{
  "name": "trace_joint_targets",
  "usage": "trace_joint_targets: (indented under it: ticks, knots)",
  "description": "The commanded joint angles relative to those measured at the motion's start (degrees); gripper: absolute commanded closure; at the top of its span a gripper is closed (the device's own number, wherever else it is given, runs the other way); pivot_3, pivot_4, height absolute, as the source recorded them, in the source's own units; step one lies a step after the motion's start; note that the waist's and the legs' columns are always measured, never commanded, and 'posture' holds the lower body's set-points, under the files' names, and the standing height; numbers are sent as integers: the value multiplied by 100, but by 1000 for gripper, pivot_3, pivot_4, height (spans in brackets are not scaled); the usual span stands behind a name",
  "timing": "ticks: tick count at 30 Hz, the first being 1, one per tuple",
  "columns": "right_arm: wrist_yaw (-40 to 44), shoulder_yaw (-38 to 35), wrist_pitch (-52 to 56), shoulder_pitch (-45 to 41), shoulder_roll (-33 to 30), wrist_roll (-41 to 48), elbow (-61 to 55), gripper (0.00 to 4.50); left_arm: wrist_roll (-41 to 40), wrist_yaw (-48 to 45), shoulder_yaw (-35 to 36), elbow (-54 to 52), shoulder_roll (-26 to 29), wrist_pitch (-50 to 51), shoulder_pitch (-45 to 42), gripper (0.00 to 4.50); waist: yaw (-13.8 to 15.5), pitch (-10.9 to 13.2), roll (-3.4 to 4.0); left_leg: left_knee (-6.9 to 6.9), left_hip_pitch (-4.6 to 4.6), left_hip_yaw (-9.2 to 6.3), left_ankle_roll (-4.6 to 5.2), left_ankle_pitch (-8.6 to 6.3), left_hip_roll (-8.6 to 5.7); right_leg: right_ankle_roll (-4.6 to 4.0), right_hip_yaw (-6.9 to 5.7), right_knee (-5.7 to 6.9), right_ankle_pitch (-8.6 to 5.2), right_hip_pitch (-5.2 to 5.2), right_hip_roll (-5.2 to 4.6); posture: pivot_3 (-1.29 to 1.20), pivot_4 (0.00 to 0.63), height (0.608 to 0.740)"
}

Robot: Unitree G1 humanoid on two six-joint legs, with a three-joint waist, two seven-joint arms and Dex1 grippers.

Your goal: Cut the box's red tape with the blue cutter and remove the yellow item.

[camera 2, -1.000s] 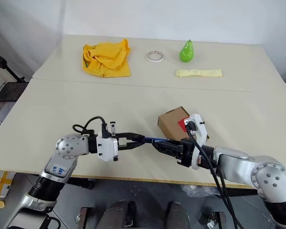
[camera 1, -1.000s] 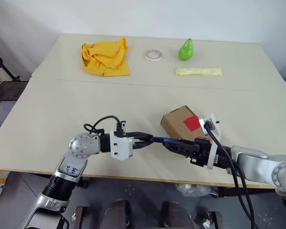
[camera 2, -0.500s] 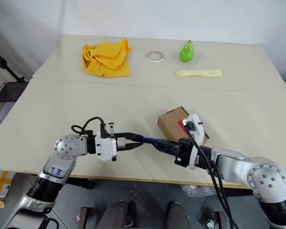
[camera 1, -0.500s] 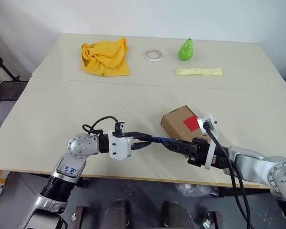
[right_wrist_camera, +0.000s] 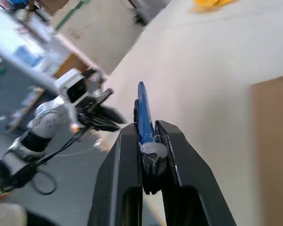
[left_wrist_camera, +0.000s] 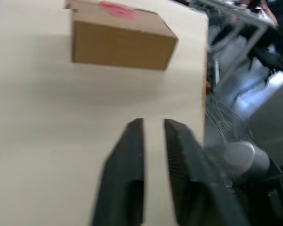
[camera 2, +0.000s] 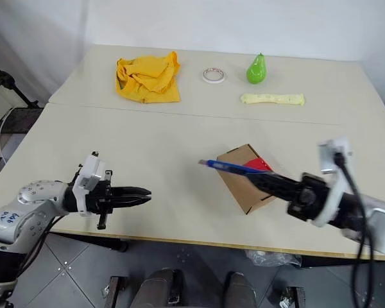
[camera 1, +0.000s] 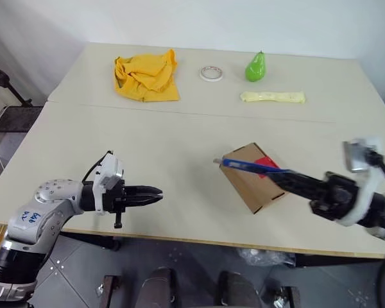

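Blue cutter [camera 1: 250, 167] first: we have it clamped in our right gripper [camera 1: 289, 181] by its back end, the fingers pressed together on it, and its free end pokes out over the far-left corner of the box [camera 1: 251, 181]. Our left gripper [camera 1: 155, 195] hovers over the near part of the table [camera 1: 179, 135], fingers together and empty, well apart from the box.

We judge the cutter to be light, stiff and smooth, so it could twist in the fingers under cutting pressure — a hold nearer its middle would steady it. The box sits tilted toward the right side of the table, its flaps closed; the red tape [camera 1: 264, 163] lies on its top face, just behind the cutter. We expect thin cardboard to be light and to slide or dent if pushed, so the empty gripper should brace it by a side wall. The yellow item is presumably inside.

Farther back lie a pale strip [camera 1: 273, 97], a green pear [camera 1: 255, 67], a tape roll [camera 1: 210, 73] and a yellow cloth [camera 1: 146, 77].
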Motion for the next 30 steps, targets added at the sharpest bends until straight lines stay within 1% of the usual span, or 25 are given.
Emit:
trace_joint_targets:
  ticks: [1,3,6,8,10,12,14,18,22,24,27,30]
  knots:
    - [669,-1157,67,525,-63,-782,296,4346,21,-13,-238,-65,-361,91,-260,4500,35,0,-1,0,-1,1,0,0,-2,2,1,-2,1,0,0,0,150,740]
    - [1047,-1658,-24,899,-30,-1440,539,4346,110,-49,-429,11,-631,116,-461,4500,60,-1,-1,1,-4,1,0,0,-8,5,0,-5,3,0,-1,0,150,740]
    - [1781,-2130,-449,1451,37,-2700,744,4346,420,-37,-848,469,-1243,15,-1152,4500,105,-1,0,4,-5,6,0,2,-16,6,-3,-4,3,0,-2,0,150,740]
    - [2096,-2219,-647,1611,52,-3203,771,4346,720,-74,-1116,897,-1638,-162,-1693,4500,97,-1,0,7,-9,14,-1,4,-17,7,-6,-2,4,0,-1,0,150,740]
    - [2420,-2135,-818,1704,-84,-3739,698,4346,1145,137,-1329,1670,-2182,-401,-2446,4500,95,-1,0,9,-8,10,-1,5,-18,10,-4,-2,6,2,-1,0,150,740]
    - [2564,-1996,-877,1665,-238,-4125,657,4346,1474,241,-1449,2369,-2626,-618,-3058,4500,65,-1,0,15,-17,11,-1,7,-19,13,-10,-2,8,0,-2,0,150,740]
    - [2478,-1815,-727,1391,-492,-4219,608,4346,1862,357,-1637,3063,-3058,-862,-3668,4500,19,-1,0,12,-12,6,-1,7,-19,15,-1,-4,9,-1,-2,0,150,740]
    - [2184,-1513,-318,740,-810,-4110,566,4346,2438,442,-1846,3745,-3482,-1227,-4229,4500,-56,-1,0,10,-14,-4,-3,9,-18,16,-9,-8,10,-2,-3,0,150,740]
    - [1779,-997,303,-103,-1270,-3862,692,4346,3072,619,-2151,4112,-3682,-1521,-4445,4500,-79,0,1,4,-18,-7,-4,10,-18,16,-10,-15,10,-8,-4,0,150,740]
    - [1554,-495,555,-697,-1541,-3866,893,4346,3314,714,-2293,4170,-3805,-1518,-4458,4500,-76,0,1,9,-19,-8,-2,10,-19,16,-11,-14,10,-9,-7,0,150,740]
    - [1490,110,716,-1371,-1705,-4032,1136,4346,3546,809,-2358,4186,-3917,-1475,-4422,4500,-48,3,-6,16,-24,-16,0,10,-19,16,-20,-14,10,-5,-11,0,150,740]
    - [1506,690,773,-1974,-1723,-4262,1359,4346,3688,950,-2350,4202,-4039,-1288,-4384,4500,-45,3,-6,22,-30,-20,5,7,-23,17,-29,-19,10,-1,-18,0,150,740]
